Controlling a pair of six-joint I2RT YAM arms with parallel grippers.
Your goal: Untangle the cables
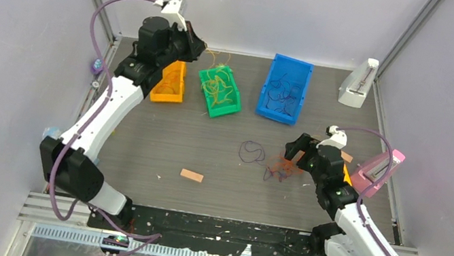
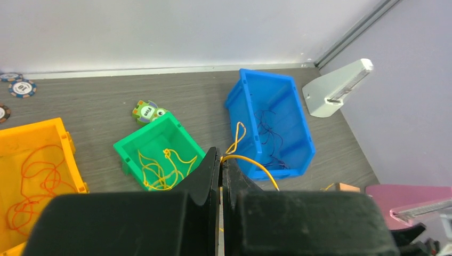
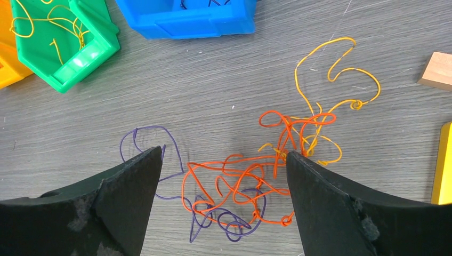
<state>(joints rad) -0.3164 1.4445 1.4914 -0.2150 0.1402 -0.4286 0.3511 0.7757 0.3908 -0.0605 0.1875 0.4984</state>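
One yellow cable is being pinched between the closed jaws of our left gripper, which we are holding above the green bin. We are hovering our right gripper, spread wide and empty, over the tangle, right of that bin and nearer us.

The top external camera looks down from high behind the 2 arm bases onto the whole table. The left wrist camera sits high at the far left, tilted down toward the far right. The right wrist camera looks straight down, close over the cable tangle. All 3 views share the green bin and the blue bin.
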